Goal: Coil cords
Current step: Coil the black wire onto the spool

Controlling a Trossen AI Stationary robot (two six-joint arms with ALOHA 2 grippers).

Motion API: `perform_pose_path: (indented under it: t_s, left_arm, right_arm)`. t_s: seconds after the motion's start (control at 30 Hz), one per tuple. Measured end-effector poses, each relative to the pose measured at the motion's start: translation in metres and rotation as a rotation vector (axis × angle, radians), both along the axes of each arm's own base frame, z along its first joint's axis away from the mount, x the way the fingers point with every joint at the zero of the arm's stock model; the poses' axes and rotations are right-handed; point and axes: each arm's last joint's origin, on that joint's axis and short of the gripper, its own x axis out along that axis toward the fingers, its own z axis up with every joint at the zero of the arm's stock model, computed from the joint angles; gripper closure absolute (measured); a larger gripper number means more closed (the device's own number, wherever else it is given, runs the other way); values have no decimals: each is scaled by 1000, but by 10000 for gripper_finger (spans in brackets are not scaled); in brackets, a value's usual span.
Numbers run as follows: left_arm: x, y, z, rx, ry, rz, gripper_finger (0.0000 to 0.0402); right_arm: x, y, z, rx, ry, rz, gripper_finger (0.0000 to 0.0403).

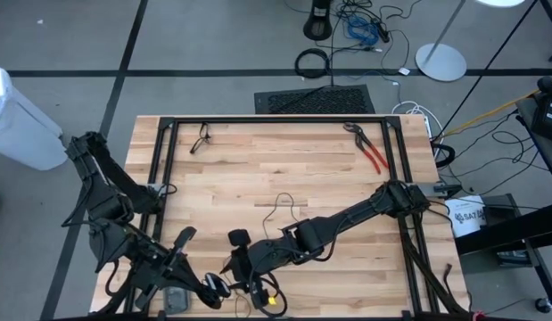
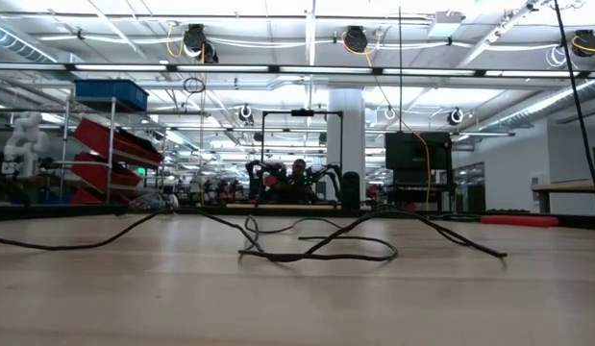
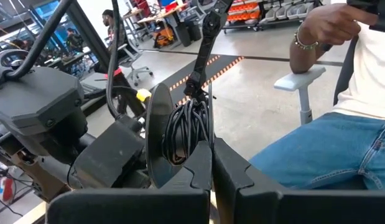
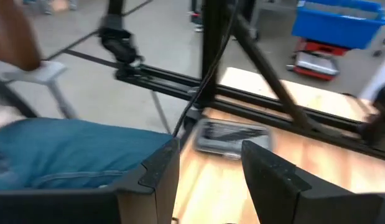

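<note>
We count two arms over one wooden table (image 1: 329,169); both reach toward its near edge. The left gripper (image 3: 211,155) sits at the near left corner with its fingers pressed together on the thin rim of a spool of black cord (image 3: 189,124); we see the wraps between the spool's discs, beyond the fingertips, in the left wrist view. The right gripper (image 4: 208,165) is just beside it, near the middle of the near edge, its two fingers standing apart with nothing between them.

We count one thin cord on the table; its loose length (image 1: 289,209) trails in curves from mid-table toward the grippers, and the low view shows it lying in flat loops (image 2: 316,245) on the wood. One pair of red-handled pliers (image 1: 372,152) lies near the far right corner; one small dark object (image 1: 201,138) lies near the far left corner; we cannot tell what it is. One thick cable ring (image 1: 313,62) rests on the floor beyond the table.

We see no container on the table. One seated person in jeans (image 3: 323,149) shows in both wrist views.
</note>
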Motion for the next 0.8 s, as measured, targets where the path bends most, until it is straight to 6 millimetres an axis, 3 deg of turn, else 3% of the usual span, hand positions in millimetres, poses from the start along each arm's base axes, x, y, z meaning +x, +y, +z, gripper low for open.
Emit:
perform_pose_path:
  t_s: [0.27,0.8]
  left_arm:
    - [0,0,-1,5,4,4,400]
    - [0,0,-2,13,9,12,400]
  right_arm:
    - [-2,4,0,63,29,103,243]
    - [0,-2,-2,76,63,74,243]
